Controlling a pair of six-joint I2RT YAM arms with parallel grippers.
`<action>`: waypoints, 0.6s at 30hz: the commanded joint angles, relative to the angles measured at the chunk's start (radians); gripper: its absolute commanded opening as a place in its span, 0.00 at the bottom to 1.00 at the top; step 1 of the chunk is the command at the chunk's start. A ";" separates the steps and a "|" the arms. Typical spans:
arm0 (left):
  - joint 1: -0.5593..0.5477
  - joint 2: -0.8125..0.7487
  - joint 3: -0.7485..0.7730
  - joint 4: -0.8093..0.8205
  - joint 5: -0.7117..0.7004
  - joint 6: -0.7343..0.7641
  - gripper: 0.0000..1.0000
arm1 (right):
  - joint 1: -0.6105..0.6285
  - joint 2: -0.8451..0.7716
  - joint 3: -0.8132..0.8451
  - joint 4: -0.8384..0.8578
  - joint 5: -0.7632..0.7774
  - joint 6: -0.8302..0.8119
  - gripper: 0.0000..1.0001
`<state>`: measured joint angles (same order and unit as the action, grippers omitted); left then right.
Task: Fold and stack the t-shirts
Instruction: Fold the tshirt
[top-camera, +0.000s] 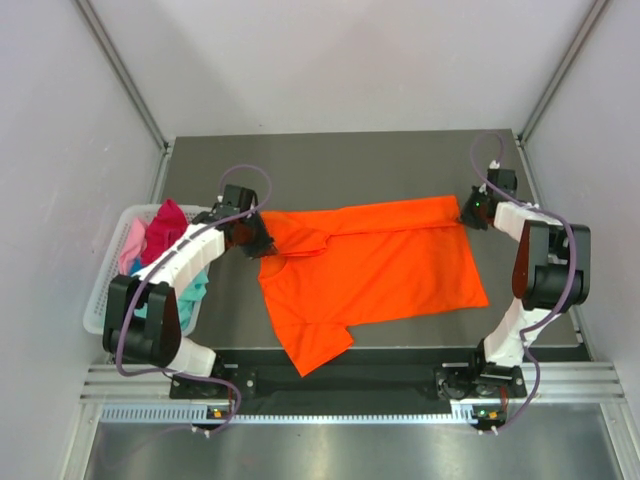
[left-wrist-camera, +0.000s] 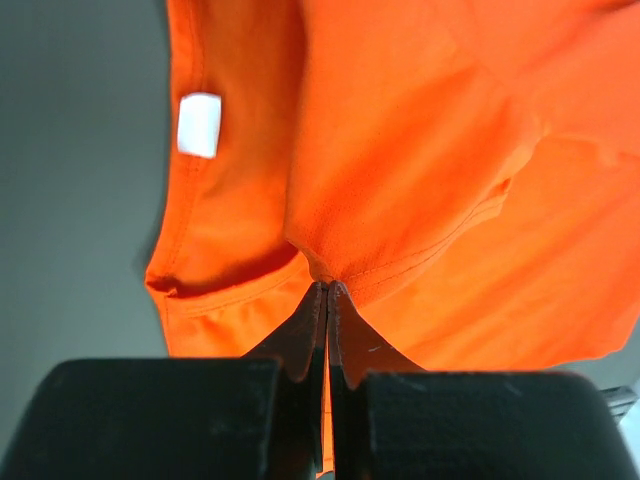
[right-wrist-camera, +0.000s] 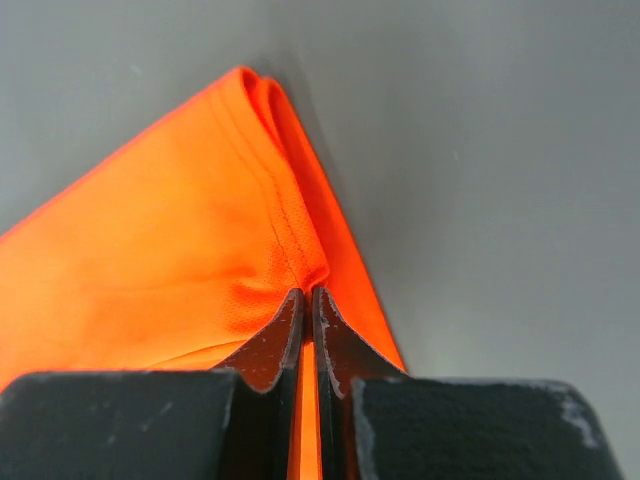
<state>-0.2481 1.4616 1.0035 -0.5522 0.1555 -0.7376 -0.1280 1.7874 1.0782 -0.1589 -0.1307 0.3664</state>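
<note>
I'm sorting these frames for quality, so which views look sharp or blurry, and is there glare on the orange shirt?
Top external: even light, sharp throughout, the orange t-shirt vivid without glare. Left wrist: the hem at the left gripper is crisp, the white label soft. Right wrist: stitching at the right gripper is sharp, with a soft shadow on the table beside the fold.

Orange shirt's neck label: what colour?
White label on the orange shirt, best in left wrist view.
</note>
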 joint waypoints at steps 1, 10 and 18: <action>-0.040 -0.044 -0.029 0.005 -0.025 -0.017 0.00 | -0.018 -0.043 -0.009 0.022 0.043 -0.014 0.00; -0.060 -0.096 -0.055 -0.040 -0.111 -0.011 0.00 | -0.022 -0.066 -0.011 0.004 0.071 -0.018 0.00; -0.079 -0.075 -0.101 -0.031 -0.093 -0.016 0.01 | -0.024 -0.066 -0.041 -0.004 0.060 -0.014 0.02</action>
<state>-0.3168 1.3903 0.9207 -0.5713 0.0723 -0.7513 -0.1345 1.7584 1.0512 -0.1650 -0.0830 0.3660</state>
